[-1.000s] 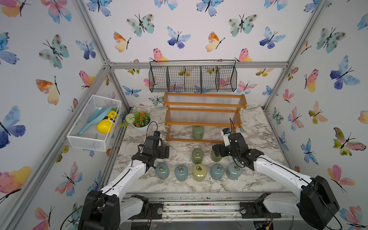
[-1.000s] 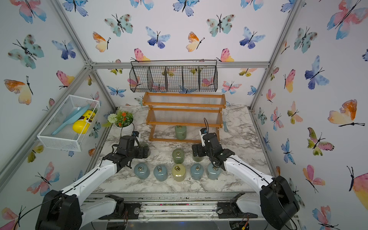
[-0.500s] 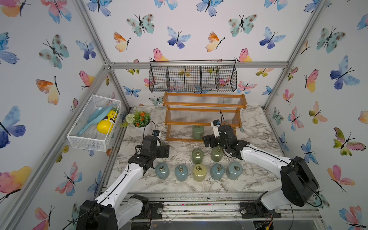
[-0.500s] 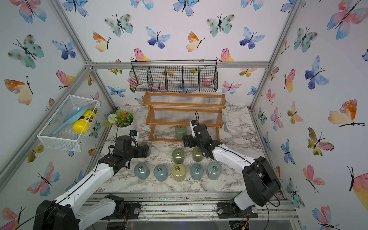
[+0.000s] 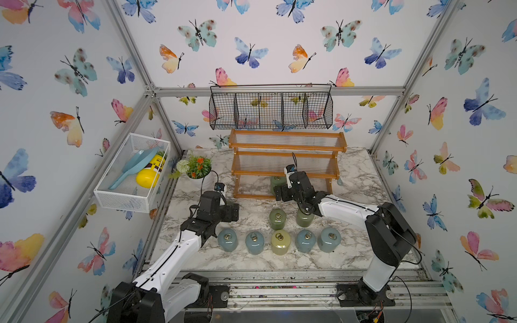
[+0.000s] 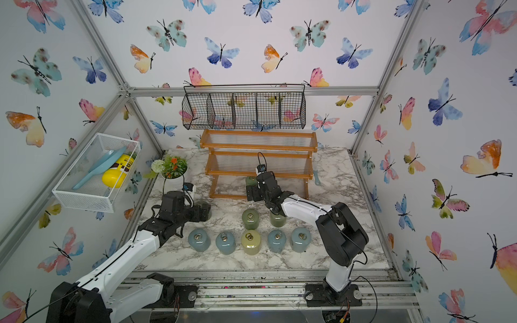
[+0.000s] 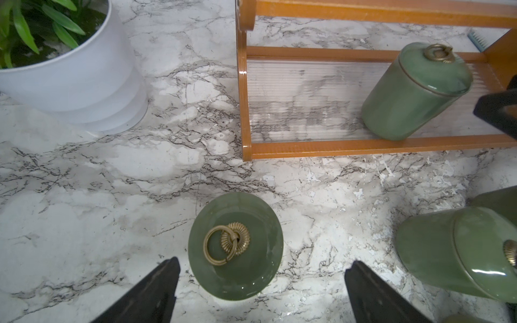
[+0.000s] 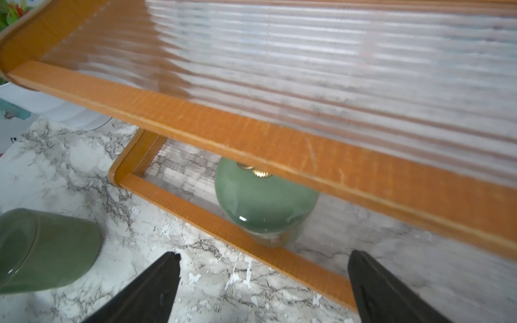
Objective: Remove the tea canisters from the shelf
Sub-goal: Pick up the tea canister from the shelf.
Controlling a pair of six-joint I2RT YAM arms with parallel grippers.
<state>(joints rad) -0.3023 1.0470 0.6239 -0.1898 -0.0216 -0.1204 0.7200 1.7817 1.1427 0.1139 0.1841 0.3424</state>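
Observation:
The orange-brown shelf (image 5: 288, 145) (image 6: 258, 142) stands at the back. One green tea canister (image 5: 275, 181) (image 8: 265, 204) (image 7: 414, 92) is left on its bottom tier. My right gripper (image 5: 279, 193) (image 8: 264, 256) is open just in front of it, touching nothing. My left gripper (image 5: 233, 212) (image 7: 263, 265) is open above another green canister (image 7: 235, 246) standing on the marble; the fingers do not touch it, and the top views hide it. Two green canisters (image 5: 277, 218) (image 5: 304, 218) stand mid-table. A front row holds several blue canisters (image 5: 228, 240) and a yellow-green one (image 5: 280, 242).
A white flower pot (image 5: 200, 174) (image 7: 70, 70) stands left of the shelf, close to my left arm. A black wire basket (image 5: 271, 110) hangs above the shelf. A white mesh basket (image 5: 131, 170) with a yellow bottle and a blue scoop hangs on the left wall.
My right gripper has moved from the right-hand green canister mid-table back to the shelf's bottom tier. My left arm has stayed almost in place, its jaws spreading a little wider.

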